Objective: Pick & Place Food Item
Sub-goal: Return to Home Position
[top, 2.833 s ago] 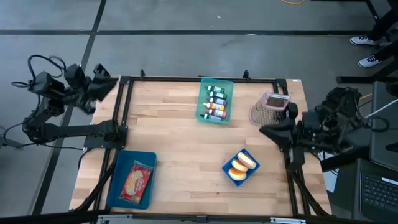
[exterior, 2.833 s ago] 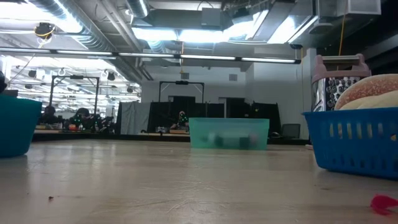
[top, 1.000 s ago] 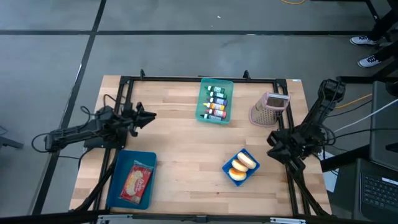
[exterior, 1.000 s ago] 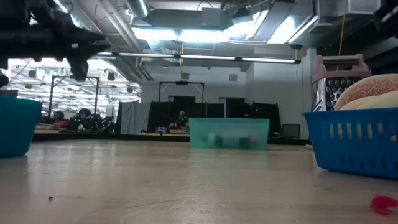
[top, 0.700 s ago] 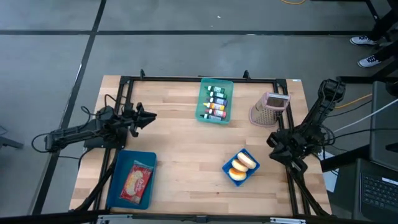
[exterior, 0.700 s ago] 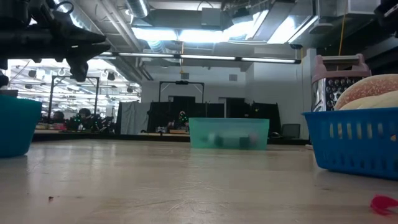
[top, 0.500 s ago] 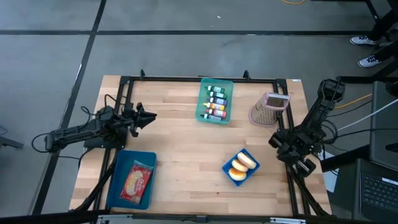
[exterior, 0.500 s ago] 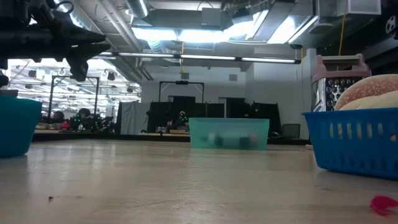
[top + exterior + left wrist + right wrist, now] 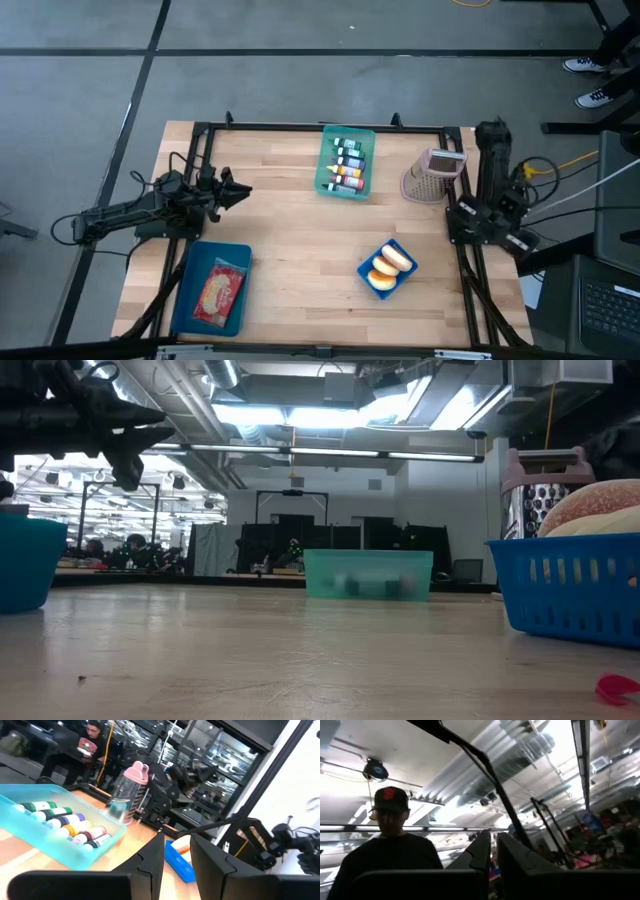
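The small blue slatted plastic bin (image 9: 381, 291) sits on the light wooden tabletop (image 9: 280, 225) toward the near right. Three round donuts (image 9: 388, 263), two pale and one orange-tan, lie inside it, and in the low view a donut's dome rises over the bin's rim. A larger blue plastic tray (image 9: 185, 300) at the near left corner holds a red and yellow food packet (image 9: 218, 290). At the far middle stands a clear teal plastic tub (image 9: 325, 175) with a row of small paint bottles (image 9: 348, 165) in it. To its right is a metal box grater with a pink handle (image 9: 432, 175), well apart from the blue bin. The dark left arm (image 9: 120, 213) reaches in low across the tabletop's left edge. The left jaws hang in the air just inside the black frame, clear of the wood and pointing right. The left wrist view shows their two dark fingers (image 9: 152, 860) a narrow gap apart with nothing between them. The dark right arm (image 9: 487, 215) is folded up at the right edge, near the grater and the blue bin. The right jaws point up at the ceiling, their fingers (image 9: 482, 852) almost together with only a slit between, gripping nothing. A person in a dark top and cap (image 9: 395, 855) shows beyond them. A small pink scrap (image 9: 617, 686) lies on the wood at the near right.
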You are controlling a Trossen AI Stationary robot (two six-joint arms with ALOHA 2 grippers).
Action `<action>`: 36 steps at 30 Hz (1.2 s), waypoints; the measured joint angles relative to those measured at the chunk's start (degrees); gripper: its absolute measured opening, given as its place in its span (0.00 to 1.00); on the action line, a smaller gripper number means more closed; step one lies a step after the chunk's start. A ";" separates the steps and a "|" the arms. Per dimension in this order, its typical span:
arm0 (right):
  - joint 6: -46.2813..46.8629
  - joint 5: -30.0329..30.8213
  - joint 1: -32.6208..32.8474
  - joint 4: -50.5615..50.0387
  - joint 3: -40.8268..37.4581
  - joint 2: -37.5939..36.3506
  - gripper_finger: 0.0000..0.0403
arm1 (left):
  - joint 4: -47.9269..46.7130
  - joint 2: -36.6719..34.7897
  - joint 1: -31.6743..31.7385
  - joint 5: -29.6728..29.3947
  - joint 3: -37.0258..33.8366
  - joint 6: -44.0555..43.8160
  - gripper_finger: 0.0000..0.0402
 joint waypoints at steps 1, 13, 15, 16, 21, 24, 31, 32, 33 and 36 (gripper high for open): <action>-0.54 -0.63 0.08 -0.85 0.02 -1.25 0.08 | 0.03 0.00 0.01 0.27 0.00 -0.09 0.22; 8.36 -12.63 -1.24 -9.26 0.02 -5.78 0.08 | 1.55 0.02 0.01 -1.05 0.00 3.48 0.22; 8.36 -12.72 -1.99 -10.37 0.02 -5.73 0.08 | 1.50 0.02 0.01 -1.03 0.00 3.54 0.22; 8.50 -12.72 -2.58 -11.06 0.02 -5.66 0.08 | 1.50 0.02 0.01 -1.03 0.00 3.54 0.22; 11.36 -13.03 -4.84 -12.86 0.02 -5.72 0.08 | 1.48 0.02 0.01 -1.03 0.00 3.56 0.22; 11.33 -14.65 -5.53 -13.74 0.02 -5.72 0.08 | 1.46 0.02 0.01 -1.03 0.00 3.56 0.22; 10.01 -15.20 -7.65 -16.10 0.02 -5.72 0.08 | 1.44 0.02 0.01 -1.03 0.00 3.56 0.22; 9.79 -15.27 -8.05 -16.59 0.02 -5.72 0.08 | 1.44 0.02 0.01 -1.03 0.00 3.56 0.22; 9.77 -15.28 -8.45 -17.22 0.02 -5.72 0.08 | 1.44 0.02 0.01 -1.03 0.00 3.56 0.22; 9.93 -15.41 -10.77 -19.38 0.03 -5.76 0.08 | 1.44 0.02 0.01 -1.03 0.00 3.56 0.22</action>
